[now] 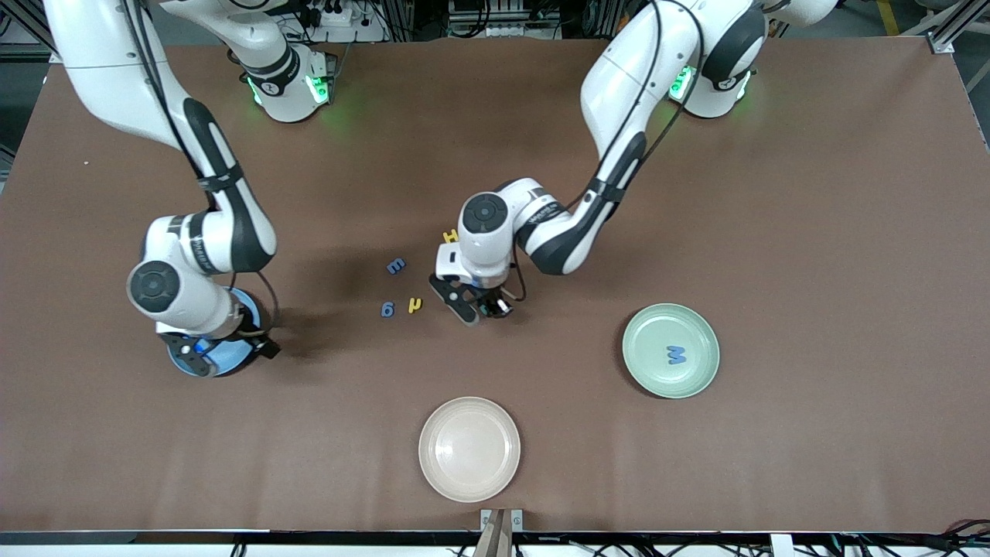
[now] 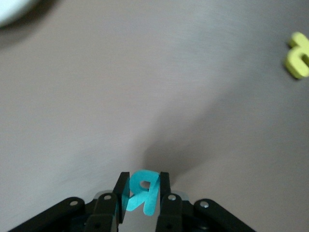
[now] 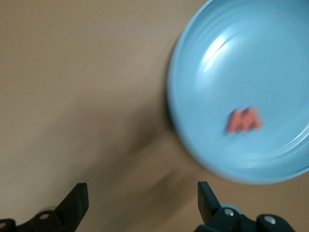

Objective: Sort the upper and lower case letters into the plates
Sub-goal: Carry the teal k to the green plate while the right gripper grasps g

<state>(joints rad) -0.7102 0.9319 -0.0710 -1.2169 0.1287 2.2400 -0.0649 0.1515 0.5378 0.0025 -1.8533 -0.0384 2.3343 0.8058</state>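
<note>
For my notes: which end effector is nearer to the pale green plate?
The left. The left end effector, shut on a teal letter R, is well short of the pale green plate, toward the table's middle. The right end effector is open over the blue plate.

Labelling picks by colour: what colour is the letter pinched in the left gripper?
Teal; the letter R shows best in the left wrist view.
</note>
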